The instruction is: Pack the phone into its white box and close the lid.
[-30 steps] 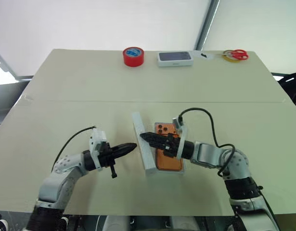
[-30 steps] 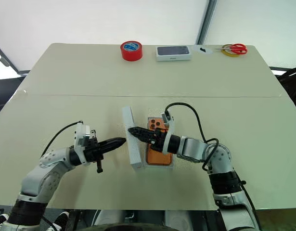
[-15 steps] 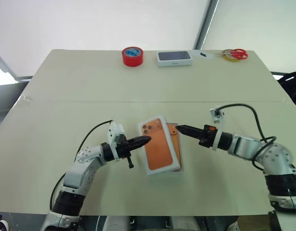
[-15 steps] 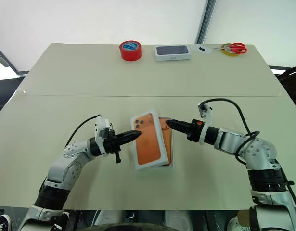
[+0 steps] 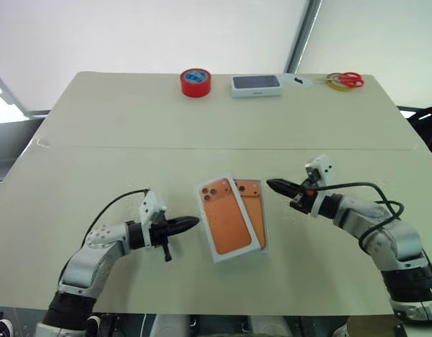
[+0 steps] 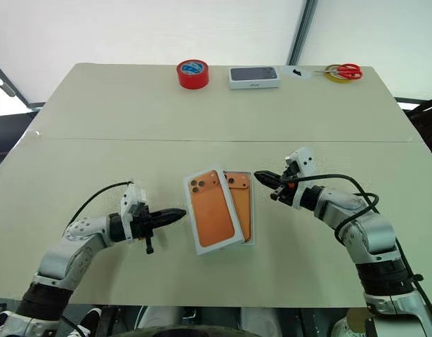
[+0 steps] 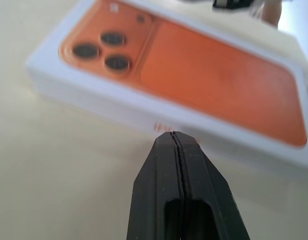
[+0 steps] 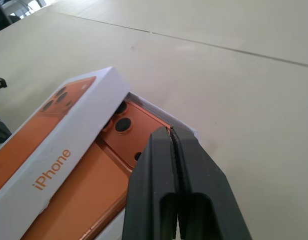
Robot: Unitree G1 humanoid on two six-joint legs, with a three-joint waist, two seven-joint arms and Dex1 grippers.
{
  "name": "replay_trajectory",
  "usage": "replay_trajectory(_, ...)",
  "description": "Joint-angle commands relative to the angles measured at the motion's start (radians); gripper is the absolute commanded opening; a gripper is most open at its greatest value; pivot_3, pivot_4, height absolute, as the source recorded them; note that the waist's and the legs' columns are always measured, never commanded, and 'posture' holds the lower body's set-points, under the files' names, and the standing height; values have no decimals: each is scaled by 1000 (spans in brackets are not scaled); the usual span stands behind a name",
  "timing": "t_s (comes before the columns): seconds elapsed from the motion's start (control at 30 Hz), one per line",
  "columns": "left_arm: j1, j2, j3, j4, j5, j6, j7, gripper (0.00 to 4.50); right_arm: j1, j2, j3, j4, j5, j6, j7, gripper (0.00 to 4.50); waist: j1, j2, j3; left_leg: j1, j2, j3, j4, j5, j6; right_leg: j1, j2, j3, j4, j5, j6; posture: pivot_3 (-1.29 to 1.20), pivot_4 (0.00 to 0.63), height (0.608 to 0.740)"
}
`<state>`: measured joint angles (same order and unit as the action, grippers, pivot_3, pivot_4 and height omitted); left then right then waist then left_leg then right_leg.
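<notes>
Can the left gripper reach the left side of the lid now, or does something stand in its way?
Probably yes. The left gripper, shut, points at the lid, which lies askew over the white box and the phone. Only bare table lies between them; the right gripper is on the far side.

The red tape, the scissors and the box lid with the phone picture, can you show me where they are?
red tape (image 5: 196, 82), left eye view, top of the roll.
scissors (image 5: 348, 78), left eye view, red handles.
lid (image 5: 226, 217), left eye view, printed orange top.

The lid (image 5: 226, 218) is white with an orange phone print; the phone (image 5: 253, 210) is orange with dark lenses; the desk (image 5: 131, 133) is pale beige; red tape (image 5: 195, 82) lies at its far edge.
</notes>
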<state>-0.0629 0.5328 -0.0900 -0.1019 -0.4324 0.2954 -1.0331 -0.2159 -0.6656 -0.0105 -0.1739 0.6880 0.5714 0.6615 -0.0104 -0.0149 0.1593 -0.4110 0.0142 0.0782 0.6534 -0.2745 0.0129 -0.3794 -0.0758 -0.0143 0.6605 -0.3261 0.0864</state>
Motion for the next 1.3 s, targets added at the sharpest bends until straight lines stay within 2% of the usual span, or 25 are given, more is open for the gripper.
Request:
replay_trajectory(0.03,-10,-33,-17,28,12,-10,14,0,30,1,1,-75,-23,-27,57,16,1,1,0,1,0,0,0,0,0,1,0,0,0,0,0,0,150,730)
replay_trajectory(0.23,-64,-104,-52,92,64,-79,36,0,40,-9,32,-108,-95,-38,102,16,4,2,-1,3,-1,0,0,0,0,3,-2,0,-1,0,0,0,150,730)
replay_trajectory(0.47,-152,-206,-77,92,66,-60,81,0,55,2,16,-95,-122,-36,128,16,2,2,-1,3,-1,-1,0,0,0,4,-2,-1,-2,0,0,0,150,730)
replay_trajectory(1.0,-211,-254,-99,127,96,-24,115,0,37,26,-4,-16,-232,-66,109,16,-1,2,-1,3,-1,-1,2,-1,1,5,-1,-2,-2,0,0,0,150,730)
replay_trajectory(1.3,-201,-231,-67,144,105,-29,135,0,16,49,15,6,-311,-80,82,16,-1,2,-1,3,-1,-1,3,-1,1,5,-1,-2,-1,0,0,0,150,730)
